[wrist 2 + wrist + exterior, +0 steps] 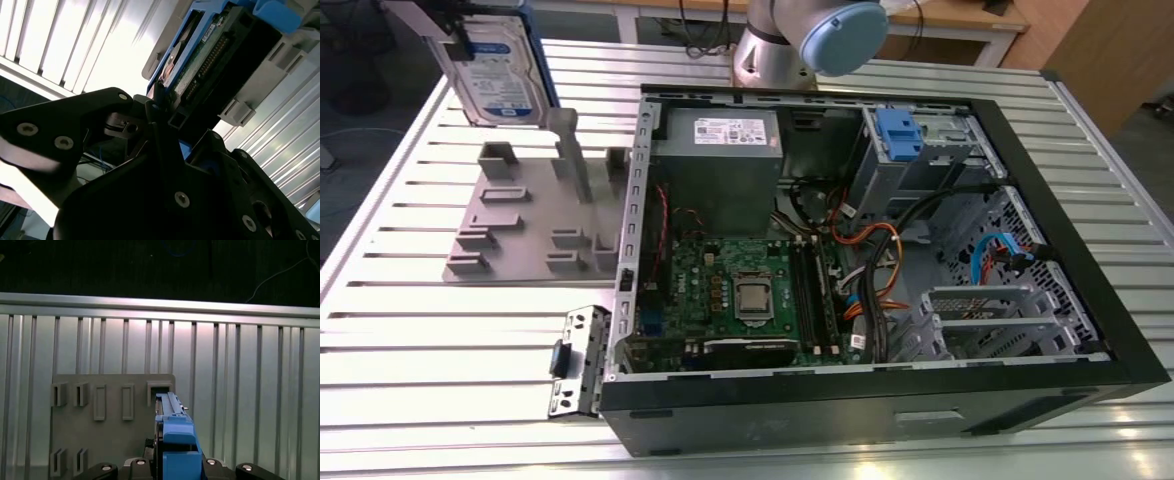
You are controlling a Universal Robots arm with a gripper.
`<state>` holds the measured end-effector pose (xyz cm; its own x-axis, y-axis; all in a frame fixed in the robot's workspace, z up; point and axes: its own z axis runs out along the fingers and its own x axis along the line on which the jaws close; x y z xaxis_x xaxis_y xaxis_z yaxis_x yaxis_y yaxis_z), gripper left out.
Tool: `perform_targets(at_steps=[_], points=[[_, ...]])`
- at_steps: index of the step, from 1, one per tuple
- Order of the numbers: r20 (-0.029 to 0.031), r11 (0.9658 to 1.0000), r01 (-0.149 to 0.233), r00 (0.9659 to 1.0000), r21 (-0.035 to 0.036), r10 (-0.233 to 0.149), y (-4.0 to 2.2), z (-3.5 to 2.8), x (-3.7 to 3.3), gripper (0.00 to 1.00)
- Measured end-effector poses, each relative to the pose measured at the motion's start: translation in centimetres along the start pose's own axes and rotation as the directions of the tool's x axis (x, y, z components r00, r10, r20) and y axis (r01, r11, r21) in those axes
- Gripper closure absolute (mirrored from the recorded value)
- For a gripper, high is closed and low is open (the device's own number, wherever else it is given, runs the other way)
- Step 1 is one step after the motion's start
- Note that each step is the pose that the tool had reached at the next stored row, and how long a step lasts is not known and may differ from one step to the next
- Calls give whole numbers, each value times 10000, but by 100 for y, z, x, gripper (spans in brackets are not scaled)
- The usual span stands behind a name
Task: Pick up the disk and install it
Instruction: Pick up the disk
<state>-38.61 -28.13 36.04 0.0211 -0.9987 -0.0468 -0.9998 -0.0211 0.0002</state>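
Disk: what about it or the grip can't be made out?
Second wrist view: the gripper covers the near end of the disk, hiding the contact.
First wrist view: the disk is edge-on, label out of sight.
Exterior view: the top edge cuts off the gripper above the disk.

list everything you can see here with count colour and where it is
disk: 1, silver with blue frame, in the gripper, above the holder
holder: 1, grey, on table beside case
case: 1, black, open, on table
power supply: 1, grey, in case
motherboard: 1, green, in case
table: 1, silver, slatted
arm: 1, grey with blue cap, behind case
gripper: 1, black, shut on disk
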Motion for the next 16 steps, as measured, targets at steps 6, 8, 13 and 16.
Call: perform_targets(at_steps=[6, 8, 13, 16], points=[[14, 10000, 0, 10000, 0, 0, 0, -84, -4, 64], [18, 10000, 0, 10000, 0, 0, 0, -113, -5, 64], [24, 10000, 0, 10000, -1, 0, 0, -186, -9, 64], [26, 10000, 0, 10000, 0, 0, 0, -223, -10, 64]])
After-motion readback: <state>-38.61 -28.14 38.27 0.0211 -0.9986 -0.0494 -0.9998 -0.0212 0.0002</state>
